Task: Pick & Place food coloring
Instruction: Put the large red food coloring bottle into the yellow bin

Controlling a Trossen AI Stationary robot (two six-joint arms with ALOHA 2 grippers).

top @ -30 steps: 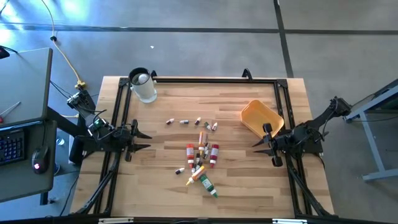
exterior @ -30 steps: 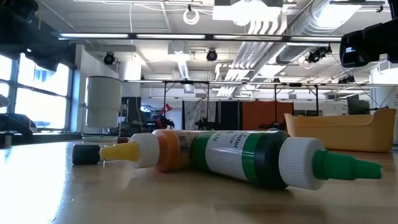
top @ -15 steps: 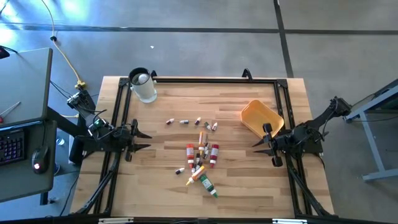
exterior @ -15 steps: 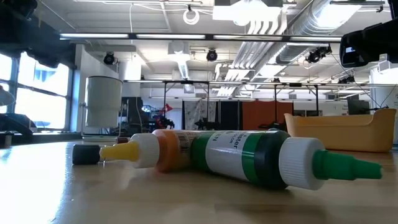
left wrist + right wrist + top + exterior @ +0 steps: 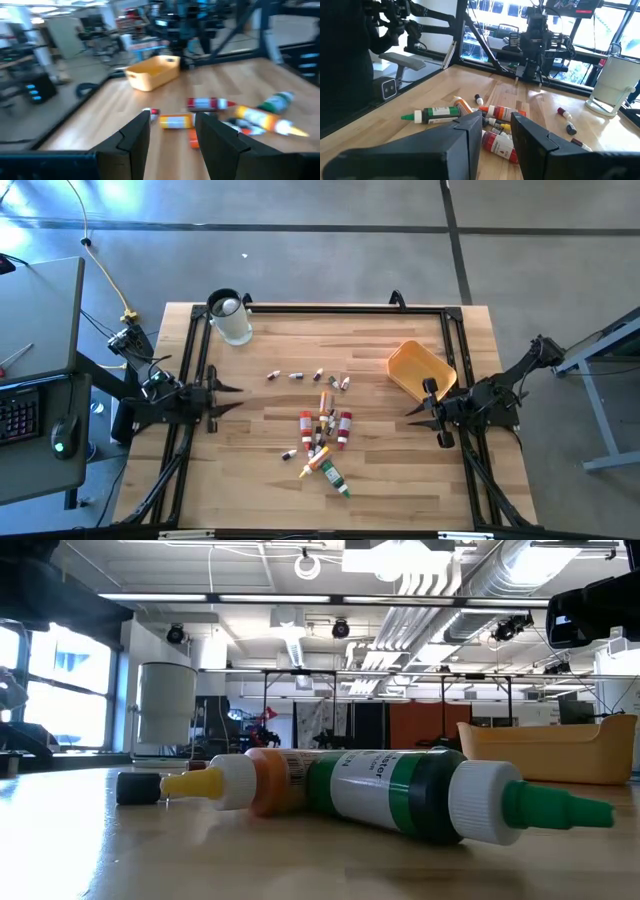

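The food coloring bottles (image 5: 322,430) lie scattered on their sides at the middle of the wooden table. A row of tiny vials (image 5: 305,376) lies just beyond them. A green bottle (image 5: 335,478) and an orange one (image 5: 270,780) lie nearest the near edge. My left gripper (image 5: 232,399) hovers open at the table's left side, pointing at the pile. Its wrist view shows a red bottle (image 5: 207,103) past its gripper (image 5: 172,130). My right gripper (image 5: 412,410) waits open at the right side, facing the green bottle (image 5: 432,114) and red bottles (image 5: 497,142).
An orange-yellow tray (image 5: 420,368) stands on the table's right far part, beside my right arm. A white round pitcher (image 5: 232,320) stands at the far left corner. A black frame (image 5: 320,308) runs around the tabletop. Bare wood lies between each gripper and the pile.
My left gripper has shifted slightly toward the far edge, still open, and its arm now covers more of the low view's left side. The bottles and my right arm have stayed where they were.
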